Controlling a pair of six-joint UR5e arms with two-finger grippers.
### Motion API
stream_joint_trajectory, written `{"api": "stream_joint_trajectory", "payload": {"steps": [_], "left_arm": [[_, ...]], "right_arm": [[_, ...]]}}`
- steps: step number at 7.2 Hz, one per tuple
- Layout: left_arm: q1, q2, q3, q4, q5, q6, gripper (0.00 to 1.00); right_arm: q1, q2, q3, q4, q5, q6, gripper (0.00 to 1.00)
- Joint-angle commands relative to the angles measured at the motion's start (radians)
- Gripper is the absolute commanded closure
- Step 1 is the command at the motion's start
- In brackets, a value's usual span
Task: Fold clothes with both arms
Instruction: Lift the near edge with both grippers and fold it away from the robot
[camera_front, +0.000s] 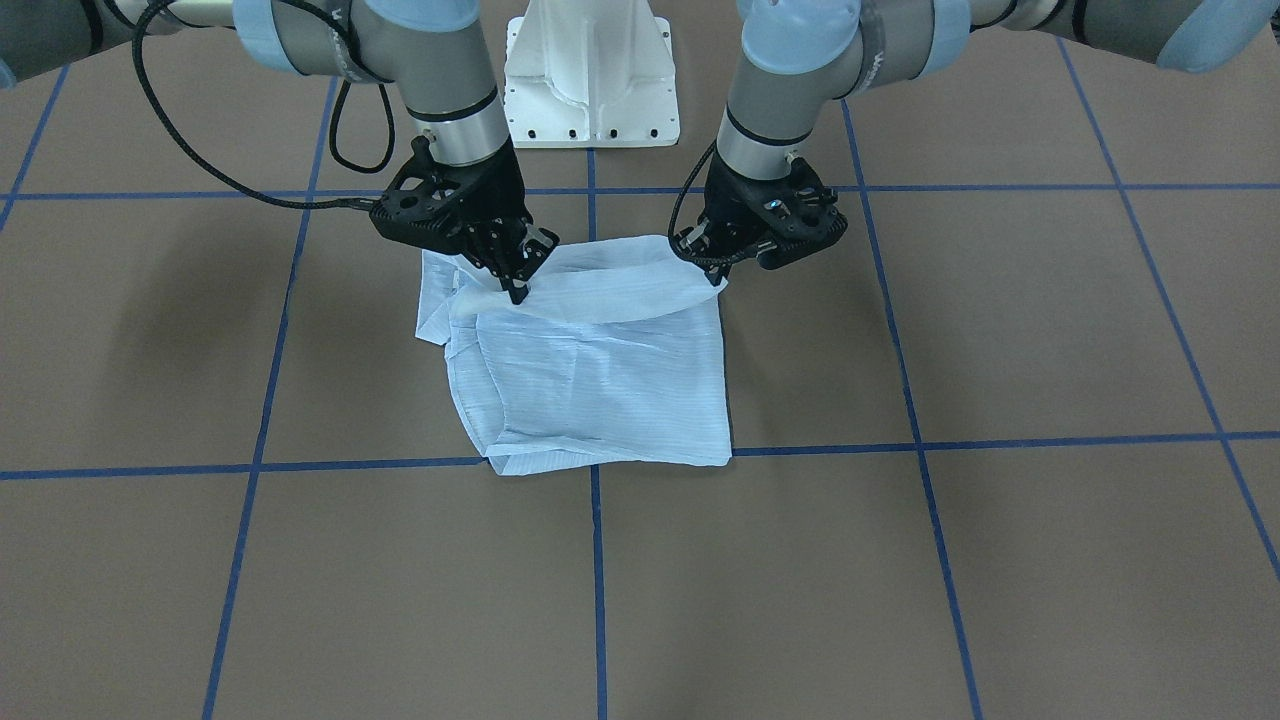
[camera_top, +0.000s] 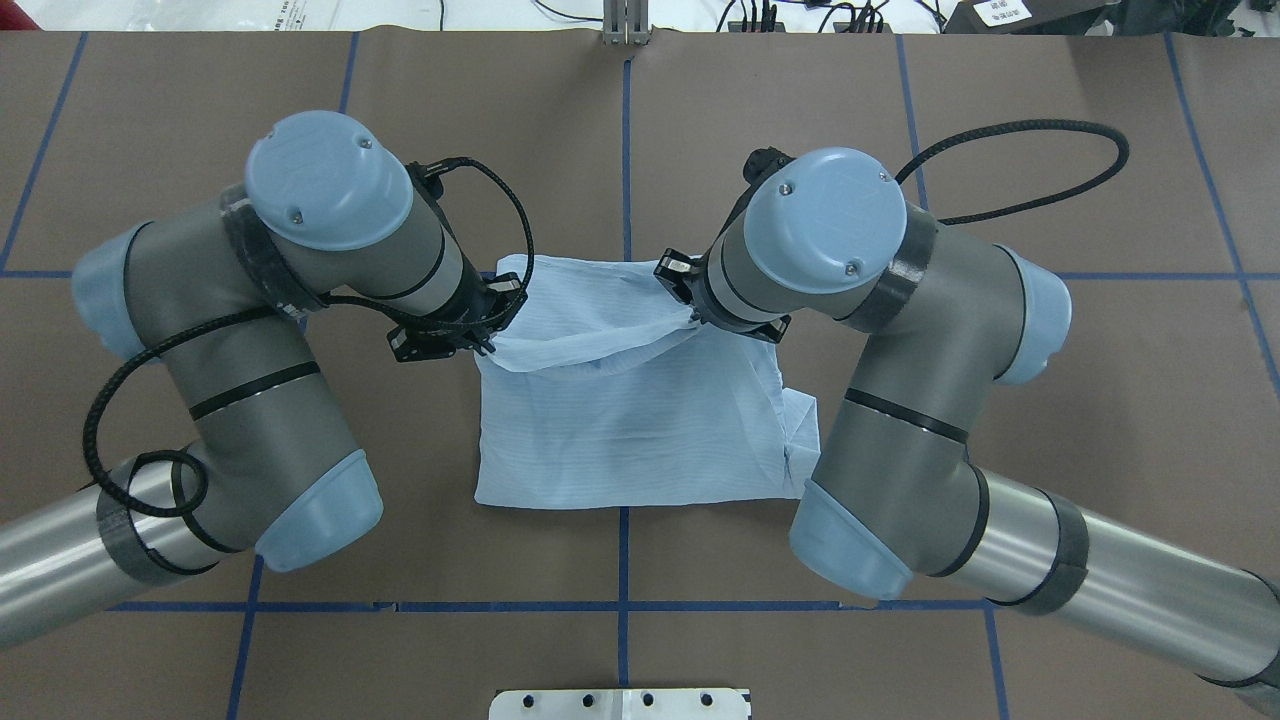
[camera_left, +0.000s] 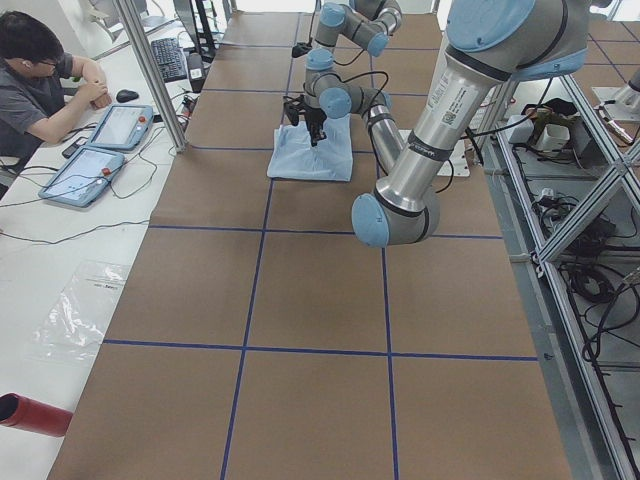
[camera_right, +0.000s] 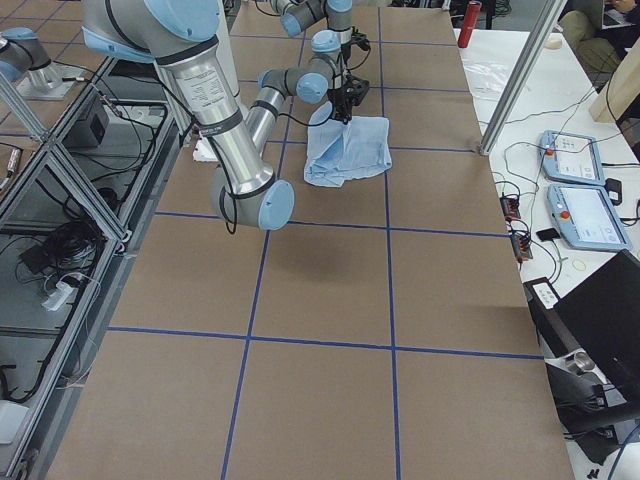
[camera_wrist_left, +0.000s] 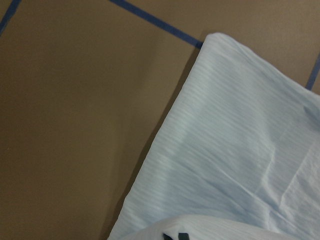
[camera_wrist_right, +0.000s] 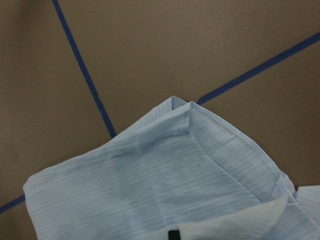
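Note:
The clothes are one light-blue pinstriped shirt (camera_front: 600, 380), lying folded into a rough rectangle on the brown table (camera_front: 1000, 560). My left gripper (camera_front: 718, 278) is shut on one end of a raised edge of the cloth. At the other end my right gripper (camera_front: 518, 290) is shut too. The lifted edge sags between them above the flat part of the shirt (camera_top: 630, 430). From overhead, the left gripper (camera_top: 487, 345) and right gripper (camera_top: 688, 312) sit at the shirt's two sides. Both wrist views show shirt cloth (camera_wrist_left: 240, 150) (camera_wrist_right: 150, 190) below the fingertips.
The white pedestal base (camera_front: 590, 80) stands just behind the shirt. Blue tape lines (camera_front: 595, 560) grid the table. A person (camera_left: 30, 80) sits at a side desk with tablets (camera_left: 100, 150). A red cylinder (camera_left: 30, 415) lies on that desk.

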Motion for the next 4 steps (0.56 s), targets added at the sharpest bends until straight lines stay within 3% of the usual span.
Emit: {"api": "stream_joint_trajectory", "payload": {"steps": [1,4], "left_arm": [[-0.049,-0.028,0.112,-0.081,0.0,0.039,1.0],[-0.054,-0.028,0.228,-0.205,0.003,0.039,1.0]], "right_arm": [[0.033,0.074,-0.182,0.092,0.005,-0.039,1.0],[0.056,0.131,-0.343,0.136,0.014,-0.066,1.0]]}}
